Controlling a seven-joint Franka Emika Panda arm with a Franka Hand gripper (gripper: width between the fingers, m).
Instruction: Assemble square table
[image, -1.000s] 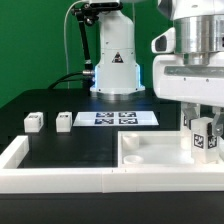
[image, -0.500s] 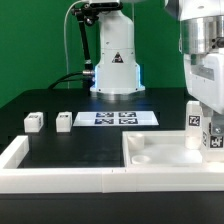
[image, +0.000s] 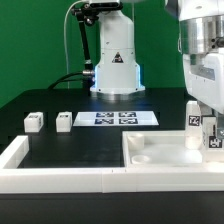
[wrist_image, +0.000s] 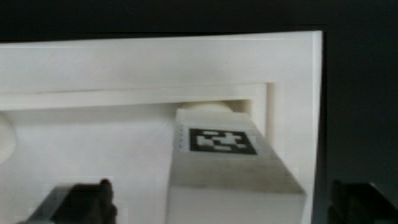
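The white plastic square slab (image: 160, 160) lies at the exterior view's right, just behind the long white rail (image: 60, 178). A small white tagged leg (wrist_image: 231, 150) stands at the slab's corner between the black fingers (wrist_image: 86, 200), which are spread wide and clear of it on both sides. A loose white leg (image: 35, 121) and a second loose leg (image: 65, 121) sit on the black table (image: 90, 145), well apart from the slab and near the marker board (image: 120, 118).

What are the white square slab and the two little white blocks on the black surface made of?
The slab looks like matte white plastic: smooth, even, with moulded rounded recesses. The two small blocks look like the same plastic: same flat white, crisp edges.
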